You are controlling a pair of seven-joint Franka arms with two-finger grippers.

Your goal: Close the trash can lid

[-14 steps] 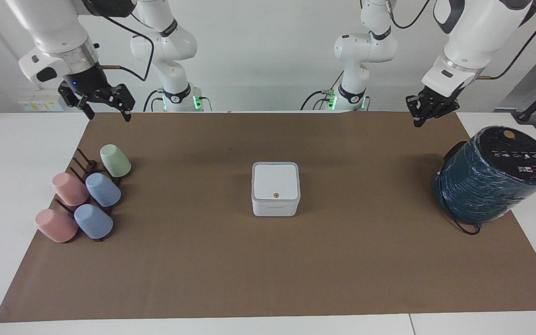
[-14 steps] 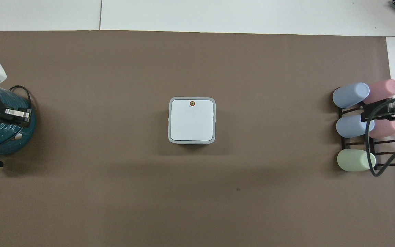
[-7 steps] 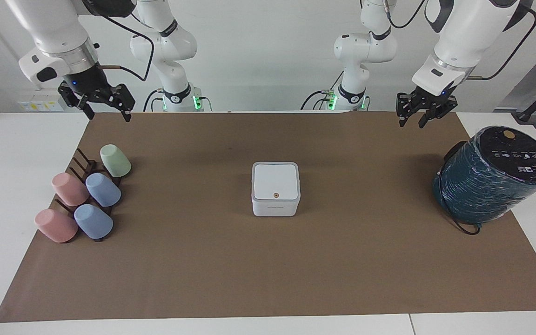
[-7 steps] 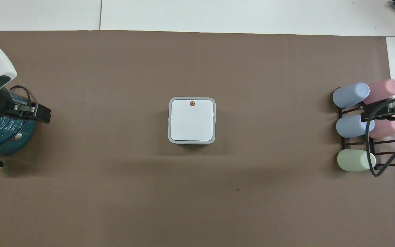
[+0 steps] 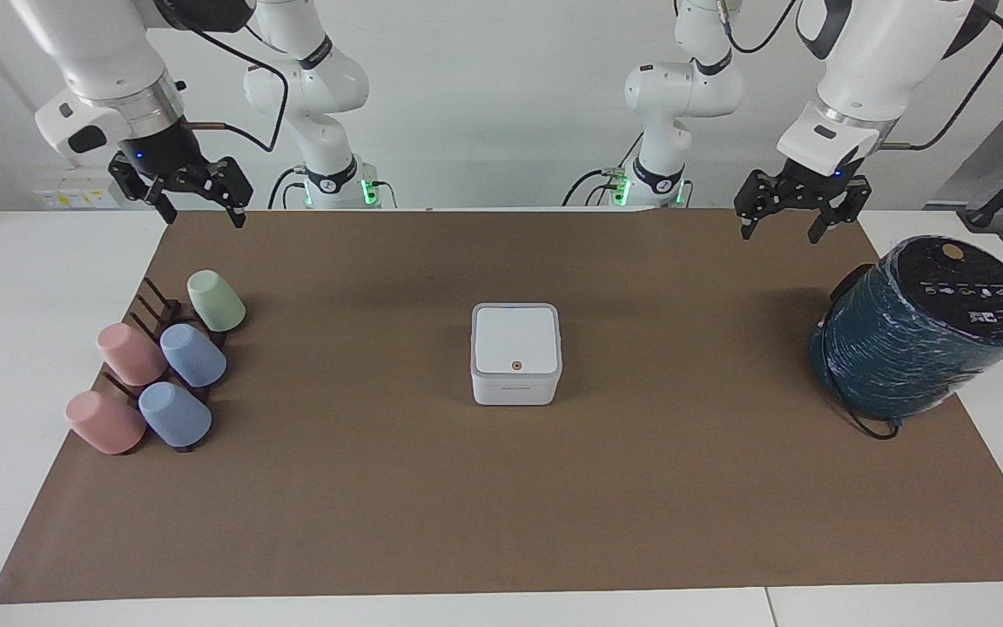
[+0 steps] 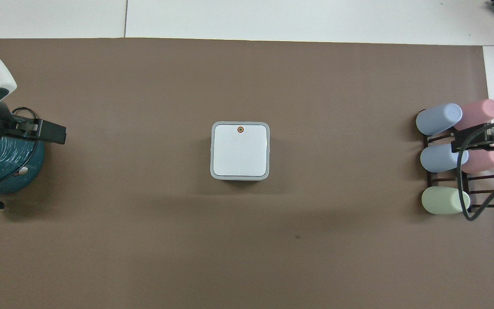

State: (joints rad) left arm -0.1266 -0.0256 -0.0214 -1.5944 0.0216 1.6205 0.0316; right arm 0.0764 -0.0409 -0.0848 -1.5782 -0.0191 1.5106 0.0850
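Left hand (image 5: 782, 229) spread wider since earlier, above brown mat (image 5: 501, 488).

The bin (image 5: 515, 374) sits mid-table (image 5: 501, 488), lid (image 5: 514, 340) flat on top. Both tools hang open and empty: the left tool (image 5: 780, 233) beside the teal drum (image 5: 919, 331), the right tool (image 5: 199, 215) above the cups (image 5: 162, 366).

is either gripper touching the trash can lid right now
No, the left gripper and right gripper hang high at the table's ends, apart from the lid.
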